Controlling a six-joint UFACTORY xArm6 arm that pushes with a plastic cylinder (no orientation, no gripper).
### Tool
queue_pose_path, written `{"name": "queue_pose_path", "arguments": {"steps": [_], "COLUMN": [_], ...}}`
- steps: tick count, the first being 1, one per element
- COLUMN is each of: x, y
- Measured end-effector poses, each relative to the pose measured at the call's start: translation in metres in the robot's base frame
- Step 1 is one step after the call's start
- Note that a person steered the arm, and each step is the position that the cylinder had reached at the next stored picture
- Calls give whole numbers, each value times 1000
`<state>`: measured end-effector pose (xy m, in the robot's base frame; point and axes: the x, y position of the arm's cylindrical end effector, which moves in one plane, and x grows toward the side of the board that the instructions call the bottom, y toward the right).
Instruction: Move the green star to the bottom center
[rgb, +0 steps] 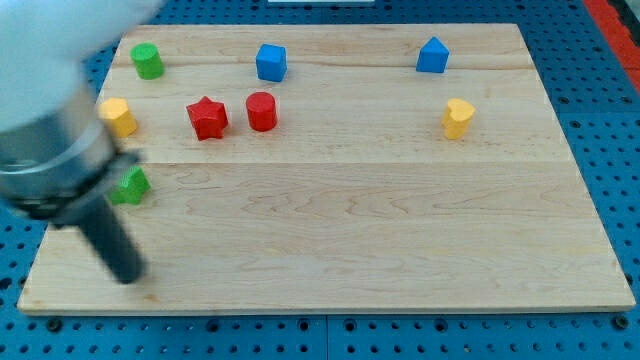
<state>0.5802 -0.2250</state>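
The green star (133, 185) lies near the board's left edge, about halfway down, partly hidden behind the arm. My tip (128, 273) rests on the board near the bottom left corner, below the green star and clear of it. The blurred arm body fills the view's upper left.
A wooden board (380, 250) on a blue pegboard table. Also on the board: a green cylinder (147, 61), a yellow block (119, 117), a red star (207, 118), a red cylinder (261, 111), a blue cube (271, 62), a blue block (432, 55), a yellow block (458, 118).
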Motion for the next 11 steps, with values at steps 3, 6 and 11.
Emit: {"name": "queue_pose_path", "arguments": {"steps": [3,6,11], "x": [-36,-112,-61], "y": [-79,21,225]}}
